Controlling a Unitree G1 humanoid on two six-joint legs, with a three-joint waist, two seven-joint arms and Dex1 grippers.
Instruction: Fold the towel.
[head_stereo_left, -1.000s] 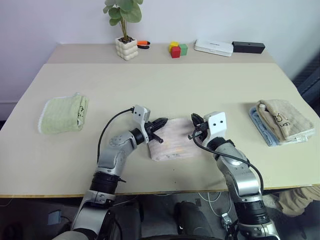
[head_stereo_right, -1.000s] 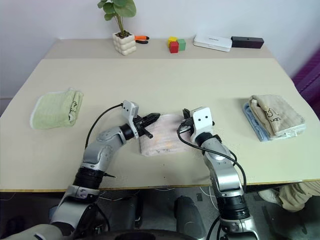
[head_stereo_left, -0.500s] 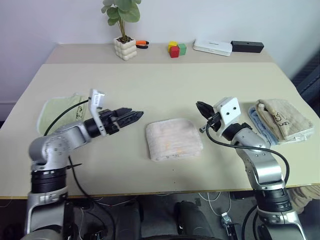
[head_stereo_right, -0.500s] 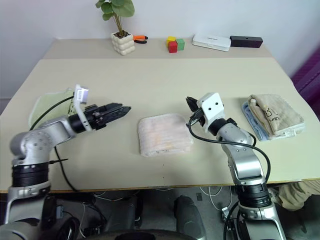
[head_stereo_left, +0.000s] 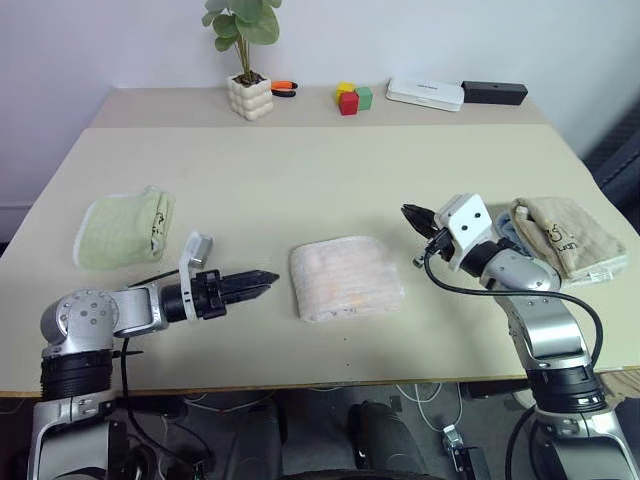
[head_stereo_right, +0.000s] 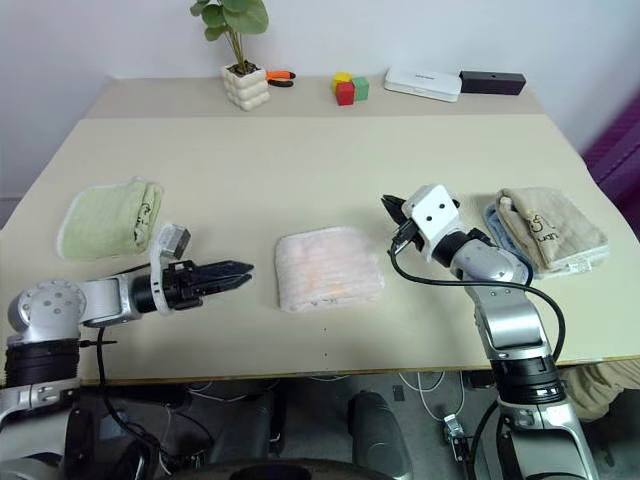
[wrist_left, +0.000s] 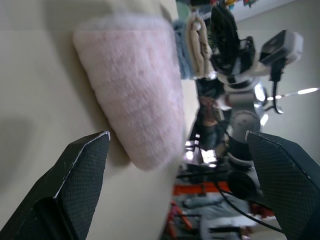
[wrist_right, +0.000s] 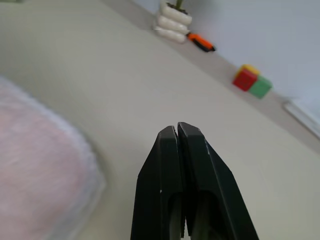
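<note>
The fluffy pink terry towel (head_stereo_left: 346, 278) is lying folded into a soft rectangle mid-table (head_stereo_left: 330, 180). The left gripper (wrist_left: 175, 165), now spread wide, has drawn back leftward; the right gripper (wrist_right: 178, 131), pressed together, is hovering clear.

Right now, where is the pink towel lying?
In the head views, the pink towel lies folded near the table's front middle, between the left gripper and the right gripper, touched by neither.

On my worktop (head_stereo_left: 330, 170) I see a green folded towel (head_stereo_left: 125, 228) at left, a beige one (head_stereo_left: 565, 238) at right, and along the far edge a potted plant (head_stereo_left: 248, 60), coloured blocks (head_stereo_left: 352, 98), and white (head_stereo_left: 427, 94) and black (head_stereo_left: 495, 93) boxes.
</note>
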